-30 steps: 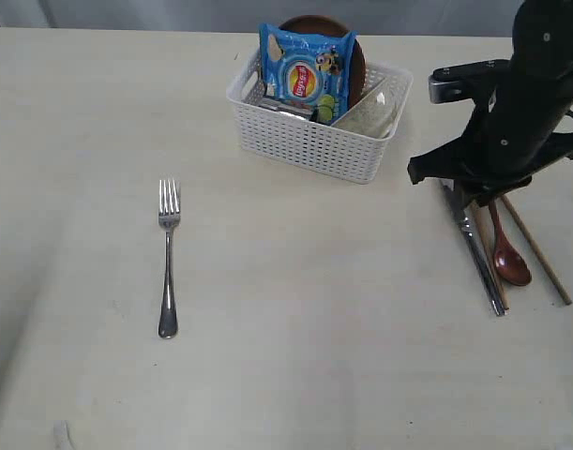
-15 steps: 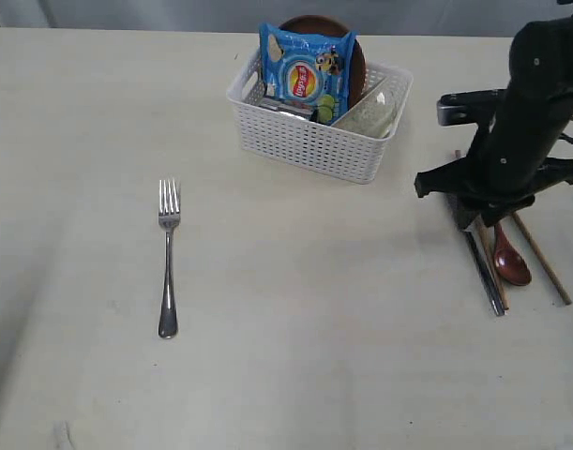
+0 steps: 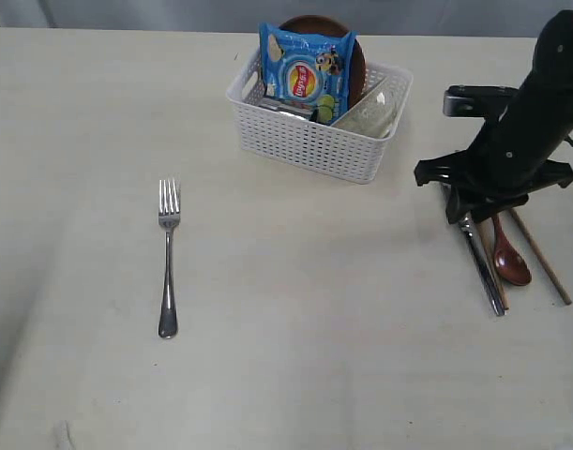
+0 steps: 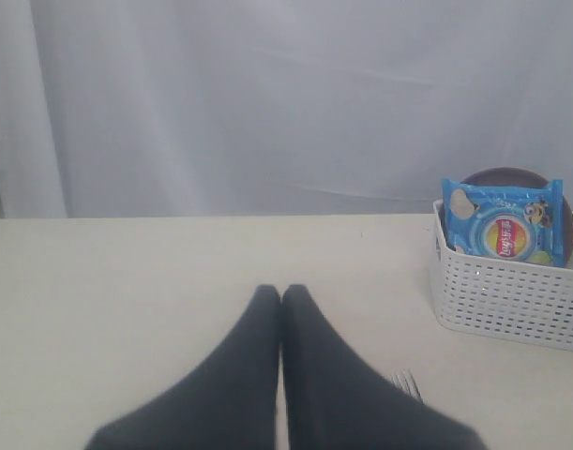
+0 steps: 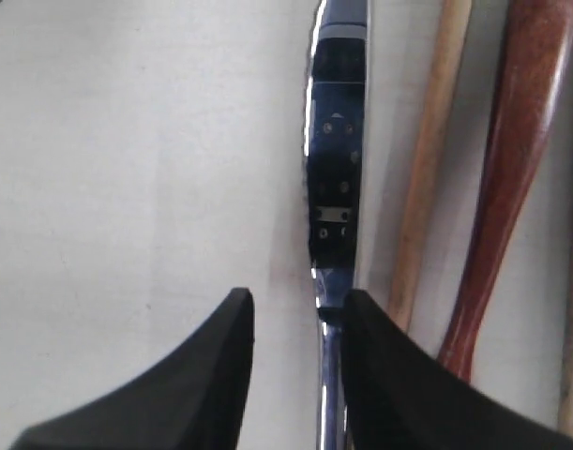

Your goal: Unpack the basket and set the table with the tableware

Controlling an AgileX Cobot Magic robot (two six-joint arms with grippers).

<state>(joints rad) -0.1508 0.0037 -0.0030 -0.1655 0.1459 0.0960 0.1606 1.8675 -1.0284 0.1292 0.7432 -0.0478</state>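
Note:
My right gripper (image 3: 466, 211) hangs low over the far end of the steel knife (image 3: 483, 267) at the table's (image 3: 314, 328) right side. It is open, and the knife (image 5: 338, 169) lies flat beside one finger of the gripper (image 5: 295, 305). A chopstick (image 5: 431, 159) and the reddish wooden spoon (image 5: 511, 178) lie alongside; a second chopstick (image 3: 544, 258) lies further right. The fork (image 3: 168, 253) lies on the left. The white basket (image 3: 314, 141) holds a brown plate (image 3: 354, 56) and a pale bowl (image 3: 370, 112). My left gripper (image 4: 282, 292) is shut and empty above the table.
A blue crisp packet (image 3: 305, 70) stands upright in the basket in front of the plate. The left wrist view shows the basket (image 4: 502, 295) off to one side and the fork's tines (image 4: 408, 382) just past the fingers. A pale curtain hangs behind the table.
The right gripper's jaws have widened over the knife, and the arm has moved slightly lower. The knife, spoon, chopsticks and fork have stayed where they were.

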